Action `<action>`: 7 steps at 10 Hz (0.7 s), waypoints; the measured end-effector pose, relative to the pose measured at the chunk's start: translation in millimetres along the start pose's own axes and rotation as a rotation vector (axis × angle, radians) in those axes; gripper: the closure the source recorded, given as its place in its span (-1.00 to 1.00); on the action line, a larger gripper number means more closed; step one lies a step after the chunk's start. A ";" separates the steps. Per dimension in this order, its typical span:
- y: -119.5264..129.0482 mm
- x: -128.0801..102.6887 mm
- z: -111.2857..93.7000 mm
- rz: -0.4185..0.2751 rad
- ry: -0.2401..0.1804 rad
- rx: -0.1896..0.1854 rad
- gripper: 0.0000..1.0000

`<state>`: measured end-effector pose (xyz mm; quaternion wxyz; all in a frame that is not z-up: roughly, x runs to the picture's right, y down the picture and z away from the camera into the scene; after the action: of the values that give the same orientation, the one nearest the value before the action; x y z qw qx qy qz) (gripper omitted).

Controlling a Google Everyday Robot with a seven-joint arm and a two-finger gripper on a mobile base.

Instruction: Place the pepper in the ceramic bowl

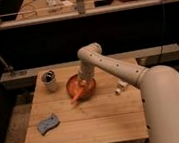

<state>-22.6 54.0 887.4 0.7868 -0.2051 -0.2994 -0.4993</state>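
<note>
The orange-red ceramic bowl (82, 85) sits on the wooden table (95, 120), left of centre toward the back. The slim orange pepper (77, 95) lies across the bowl's front rim, its pointed tip sticking out over the table at the lower left. My gripper (83, 80) hangs straight down over the bowl's middle, just above the pepper's thick end.
A small white cup (49, 81) with dark contents stands left of the bowl near the table's back left corner. A blue wavy sponge (49, 123) lies at the front left. A small white object (120, 86) rests right of the bowl, under my arm.
</note>
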 end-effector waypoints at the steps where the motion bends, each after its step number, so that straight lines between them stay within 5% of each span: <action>1: -0.1 -0.3 0.0 0.000 -0.001 0.001 -0.29; 3: 0.4 0.5 -0.7 0.001 -0.002 0.001 -0.25; 5: 1.1 0.1 -0.3 0.002 -0.004 0.000 0.08; 7: 1.4 1.1 -1.0 0.001 -0.005 0.002 0.05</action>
<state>-20.8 53.2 887.4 0.7865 -0.2054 -0.3017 -0.4981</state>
